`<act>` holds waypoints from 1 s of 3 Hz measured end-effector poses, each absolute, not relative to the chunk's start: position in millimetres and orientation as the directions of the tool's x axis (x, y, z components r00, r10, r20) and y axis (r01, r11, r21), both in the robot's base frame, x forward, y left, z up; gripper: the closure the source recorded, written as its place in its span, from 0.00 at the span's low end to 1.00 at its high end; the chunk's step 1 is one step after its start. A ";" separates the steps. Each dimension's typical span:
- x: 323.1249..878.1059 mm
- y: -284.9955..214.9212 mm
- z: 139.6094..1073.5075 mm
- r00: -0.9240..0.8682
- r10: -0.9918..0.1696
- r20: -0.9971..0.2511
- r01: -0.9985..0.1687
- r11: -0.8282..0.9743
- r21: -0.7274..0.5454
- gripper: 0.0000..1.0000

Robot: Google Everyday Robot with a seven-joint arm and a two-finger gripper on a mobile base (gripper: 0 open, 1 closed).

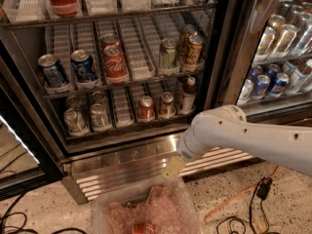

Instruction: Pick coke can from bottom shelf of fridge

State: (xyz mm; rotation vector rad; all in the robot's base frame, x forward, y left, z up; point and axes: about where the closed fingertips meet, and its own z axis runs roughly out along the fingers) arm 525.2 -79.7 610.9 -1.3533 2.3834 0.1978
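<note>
The fridge (pixel 222 57) is filling most of the view, its ribbed steel base (pixel 117 172) running just behind the fingers (pixel 173 168). The adjoining cooler (pixel 292 43), up and right of the fingers, is showing blue Pepsi cans (pixel 265 84) with the round red, white and blue logo. The white arm (pixel 243 135) is reaching in from the right and ending at the fingers, which are hanging low in front of the steel base, just above a clear plastic bin (pixel 146 211). Whether they are parted cannot be told, but they are holding nothing.

The bottom shelf (pixel 122 112) is sitting above and behind the fingers. The coke can (pixel 146 107) is standing on it, up and slightly left of the fingers and well apart from them, its white lettering too faint to read. Just right of it are standing a darker brownish-red can (pixel 166 105) and a dark bottle (pixel 187 94); silver cans (pixel 87 118) are crowding the lanes farther left. One rack higher, two red cans (pixel 114 62) are showing white Coca-Cola script, with two blue cans (pixel 68 69) to their left, their labels unreadable.
</note>
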 end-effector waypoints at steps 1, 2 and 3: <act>543.8 -66.1 612.7 -0.469 -0.746 -0.473 -0.799 0.586 -0.132 0.00; 560.0 -64.6 617.6 -0.443 -0.715 -0.541 -0.754 0.623 -0.206 0.00; 577.4 -62.9 624.8 -0.464 -0.662 -0.588 -0.705 0.678 -0.208 0.00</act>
